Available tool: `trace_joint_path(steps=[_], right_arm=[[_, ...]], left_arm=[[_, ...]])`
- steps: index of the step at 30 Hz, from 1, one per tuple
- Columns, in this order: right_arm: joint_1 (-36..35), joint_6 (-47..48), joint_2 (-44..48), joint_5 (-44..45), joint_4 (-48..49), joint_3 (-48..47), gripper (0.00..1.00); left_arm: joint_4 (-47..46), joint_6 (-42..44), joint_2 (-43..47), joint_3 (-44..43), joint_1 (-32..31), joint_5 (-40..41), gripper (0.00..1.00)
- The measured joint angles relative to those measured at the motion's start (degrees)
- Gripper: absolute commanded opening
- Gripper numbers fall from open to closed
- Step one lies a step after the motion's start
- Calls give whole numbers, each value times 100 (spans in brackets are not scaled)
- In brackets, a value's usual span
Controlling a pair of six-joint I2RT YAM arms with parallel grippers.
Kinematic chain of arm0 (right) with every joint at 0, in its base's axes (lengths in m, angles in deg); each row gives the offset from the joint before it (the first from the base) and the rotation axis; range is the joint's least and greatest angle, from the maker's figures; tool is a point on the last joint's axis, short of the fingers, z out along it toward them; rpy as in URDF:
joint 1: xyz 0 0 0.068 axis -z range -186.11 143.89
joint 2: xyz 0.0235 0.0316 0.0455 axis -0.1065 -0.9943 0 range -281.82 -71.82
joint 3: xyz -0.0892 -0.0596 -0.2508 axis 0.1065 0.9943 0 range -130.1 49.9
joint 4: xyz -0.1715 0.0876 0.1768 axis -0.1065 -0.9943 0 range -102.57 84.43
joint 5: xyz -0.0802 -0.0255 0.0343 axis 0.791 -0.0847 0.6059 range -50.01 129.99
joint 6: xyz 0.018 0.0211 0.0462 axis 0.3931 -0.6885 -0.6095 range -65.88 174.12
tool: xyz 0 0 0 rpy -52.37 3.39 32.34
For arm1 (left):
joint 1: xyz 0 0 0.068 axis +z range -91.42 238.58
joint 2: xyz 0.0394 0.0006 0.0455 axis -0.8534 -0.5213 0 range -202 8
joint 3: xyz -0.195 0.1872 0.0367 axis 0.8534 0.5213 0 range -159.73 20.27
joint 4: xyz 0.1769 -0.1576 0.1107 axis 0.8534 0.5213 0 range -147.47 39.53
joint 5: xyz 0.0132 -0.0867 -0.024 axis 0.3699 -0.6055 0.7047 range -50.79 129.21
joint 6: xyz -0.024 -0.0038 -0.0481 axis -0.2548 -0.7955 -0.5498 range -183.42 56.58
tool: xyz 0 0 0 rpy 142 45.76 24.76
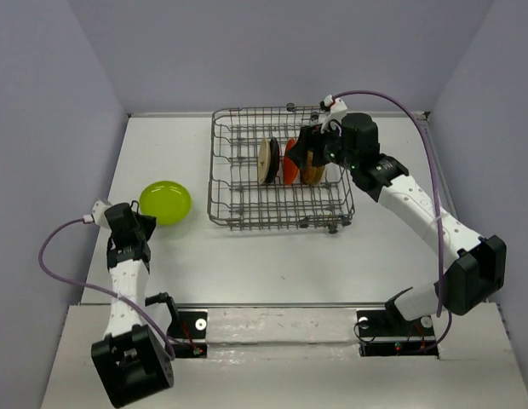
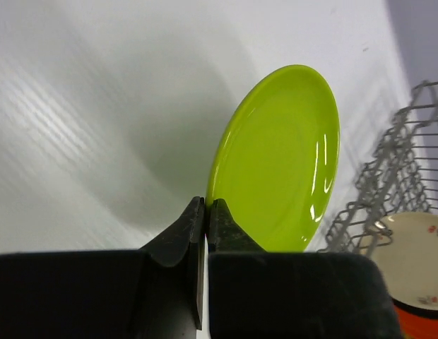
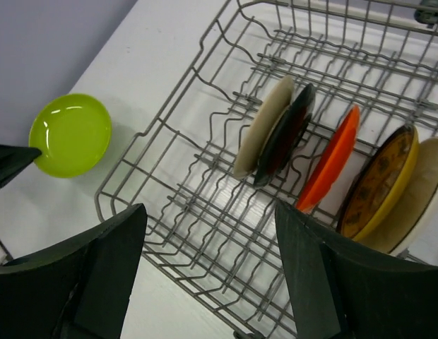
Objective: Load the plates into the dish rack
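Observation:
The lime green plate (image 1: 165, 202) is held up off the table, left of the dish rack (image 1: 226, 183). My left gripper (image 1: 148, 223) is at its near-left edge; in the left wrist view its jaws (image 2: 206, 205) are closed on the rim of the green plate (image 2: 282, 155). Standing in the rack (image 3: 169, 120) are a cream plate (image 3: 265, 123), the black plate (image 3: 286, 134), the orange-red plate (image 3: 332, 159), the brown and yellow plate (image 3: 381, 183) and another cream plate (image 3: 424, 191). My right gripper (image 3: 208, 212) hangs open and empty above the rack's right side (image 1: 319, 145).
Grey walls close the table on three sides. The rack's left rows of tines (image 1: 238, 162) hold nothing. Purple cables loop from both arms. The arm bases sit at the near edge.

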Motion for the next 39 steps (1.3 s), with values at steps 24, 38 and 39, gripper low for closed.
trace_joint_path(steps=[24,38,39], right_arm=[[-400,186,-1132,-2459,-59,-2122,87],[-1497,356,-2363,-1668,-1534,-3659,7],[-1499,306,-2387,-1580,-1576,-3705,7]], left_arm=[[-3499,33,380,-706,-1239,-4590,6],[-3834,-26,511,-584,-1403,-4883,30],[-3829,-11,527,-584,-1414,-4846,35]])
